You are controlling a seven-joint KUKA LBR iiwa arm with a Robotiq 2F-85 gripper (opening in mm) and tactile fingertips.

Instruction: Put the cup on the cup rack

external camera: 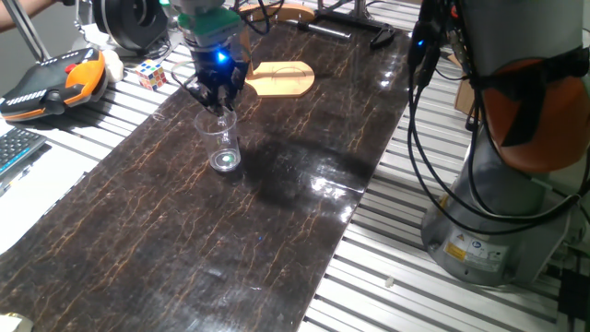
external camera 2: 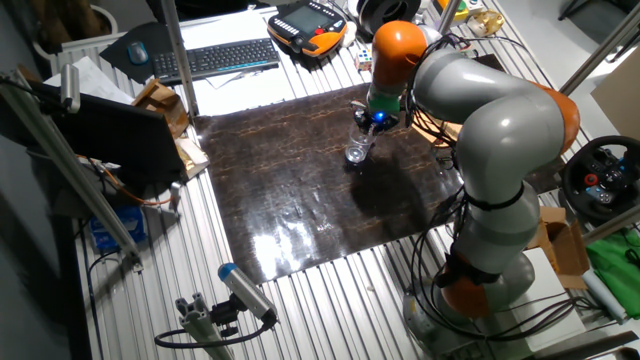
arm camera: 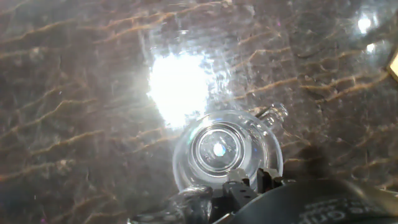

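Note:
The clear plastic cup (external camera: pixel 222 143) stands on the dark marbled table top (external camera: pixel 277 231), upright. It also shows in the other fixed view (external camera 2: pixel 357 152) and from above in the hand view (arm camera: pixel 225 152). My gripper (external camera: pixel 219 103) is directly over it, its fingers (arm camera: pixel 236 185) part open above the near side of the rim. The wooden cup rack (external camera: pixel 280 78) sits on the table just behind and right of the gripper. Its oval base shows; its post is hard to make out. A corner of it shows in the hand view (arm camera: pixel 393 66).
A Rubik's cube (external camera: pixel 152 74), an orange teach pendant (external camera: pixel 51 83) and a keyboard (external camera: pixel 14 148) lie to the left of the table top. The robot base (external camera: pixel 498 212) and hanging cables (external camera: pixel 419 101) are to the right. A black bar (external camera: pixel 323 29) lies at the back.

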